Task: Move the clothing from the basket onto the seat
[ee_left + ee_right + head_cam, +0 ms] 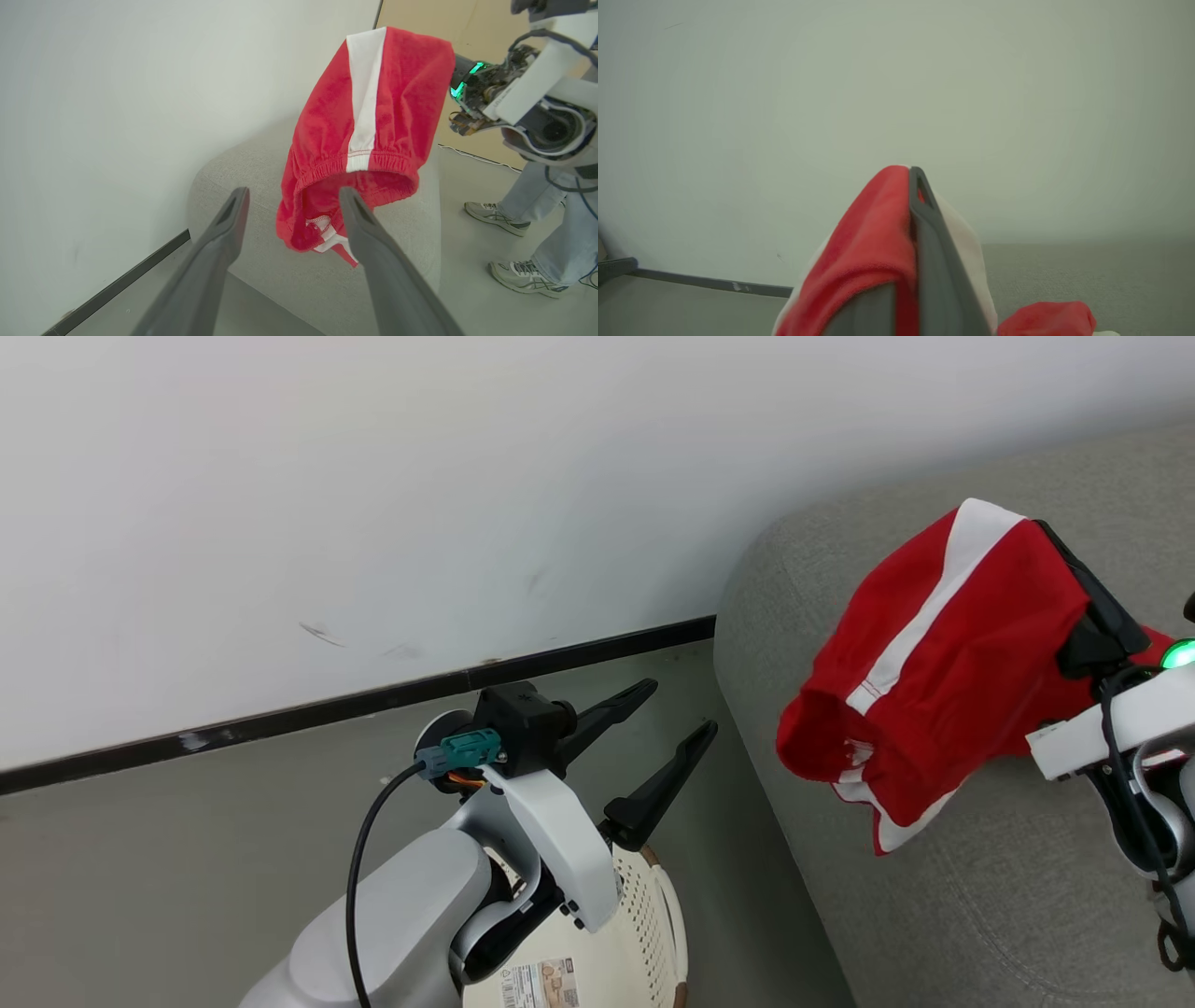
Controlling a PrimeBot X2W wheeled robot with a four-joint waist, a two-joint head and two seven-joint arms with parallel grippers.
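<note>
The clothing (pixel 943 672), a bright red garment with white bands, hangs in the air over the grey-green seat (pixel 980 915). My right gripper (pixel 1046 534) is shut on its top, and the fabric drapes over its fingers (pixel 927 233). In the right wrist view the clothing (pixel 868 242) wraps the right gripper (pixel 917 175). The cream perforated basket (pixel 653 915) stands on the floor beside the seat, mostly hidden under my left arm. Above it my left gripper (pixel 680 707) is open and holds nothing. Seen from the left gripper (pixel 294 193), the clothing (pixel 387 93) dangles above the seat (pixel 243 172).
A pale wall with a dark baseboard (pixel 373 695) runs behind the basket and the seat. A person's shoes (pixel 497 217) stand on the floor past the seat's far side. A further red fold (pixel 1045 319) lies low on the seat (pixel 1087 270).
</note>
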